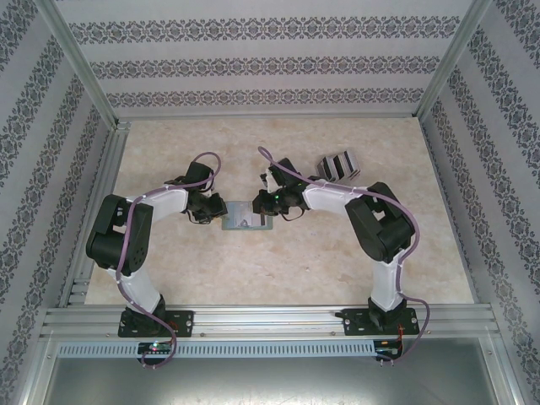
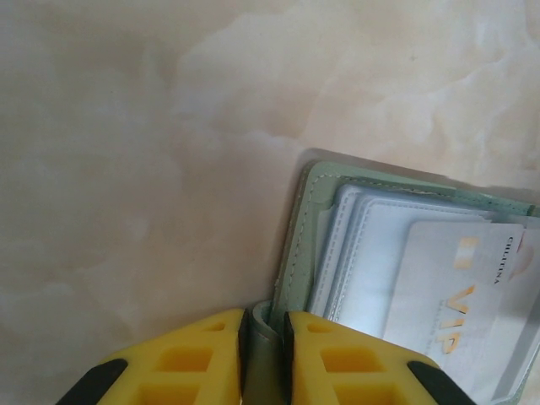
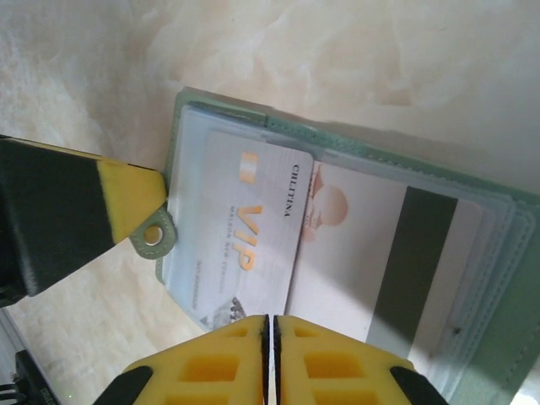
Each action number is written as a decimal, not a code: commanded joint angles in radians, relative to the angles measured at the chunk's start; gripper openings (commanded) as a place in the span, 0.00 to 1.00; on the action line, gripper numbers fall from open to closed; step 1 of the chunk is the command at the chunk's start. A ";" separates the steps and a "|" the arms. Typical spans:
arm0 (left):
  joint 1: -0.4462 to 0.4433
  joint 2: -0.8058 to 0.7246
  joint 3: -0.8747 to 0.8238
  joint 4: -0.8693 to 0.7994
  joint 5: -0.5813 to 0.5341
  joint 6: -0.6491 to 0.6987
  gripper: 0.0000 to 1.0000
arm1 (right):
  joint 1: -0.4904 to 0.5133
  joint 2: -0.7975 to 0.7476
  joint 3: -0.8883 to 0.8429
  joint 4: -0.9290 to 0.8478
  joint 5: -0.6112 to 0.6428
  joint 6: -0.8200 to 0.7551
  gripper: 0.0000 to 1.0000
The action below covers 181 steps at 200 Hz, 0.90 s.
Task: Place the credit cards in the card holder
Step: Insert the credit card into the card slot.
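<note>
- Left hand (image 2: 264,327): yellow fingers nearly together, pinched on the green edge of the card holder (image 2: 295,245). A strip of its cover sits betw. the two pads.
- From the right wrist cam, one finger of the left hand lies against the snap tab (image 3: 153,234) at the holder's outer edge.
- Right hand (image 3: 270,325): fingers closed pad to pad, just a thin dark line betw. them, holding nothing. Tips sit at the near edge of the VIP card (image 3: 245,219) (contact w/ it: can't tell).
- Card holder lies open and flat on the pale marbled surface (image 2: 126,169), inside face up, w/ clear sleeves (image 2: 363,245) showing.
- VIP card: whitish w/ orange letters, lying flat over the sleeves on the half nearest the snap tab. Tucked into a pocket or just resting on top: can't tell.
- 2nd one, the striped card (image 3: 422,261): pale w/ a broad dark band, flat on the other half, apparently under a clear sleeve. The VIP card's edge overlaps it next to an orange-ish logo.
- Top cam: holder is approx. mid-surface, betw. the two hands. The left hand is at its left end, the right hand at its upper right.
- Grey slotted rack (image 1: 337,164) stands further back on the right, well apart from the holder.
</note>
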 commanded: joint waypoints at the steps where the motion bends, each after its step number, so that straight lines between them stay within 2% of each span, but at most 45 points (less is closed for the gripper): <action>1: 0.009 -0.017 -0.010 0.013 0.007 -0.006 0.21 | 0.004 0.040 0.036 -0.025 -0.030 -0.028 0.13; 181: 0.008 -0.014 -0.027 0.031 0.018 -0.013 0.20 | 0.042 0.152 0.137 -0.074 -0.043 -0.052 0.14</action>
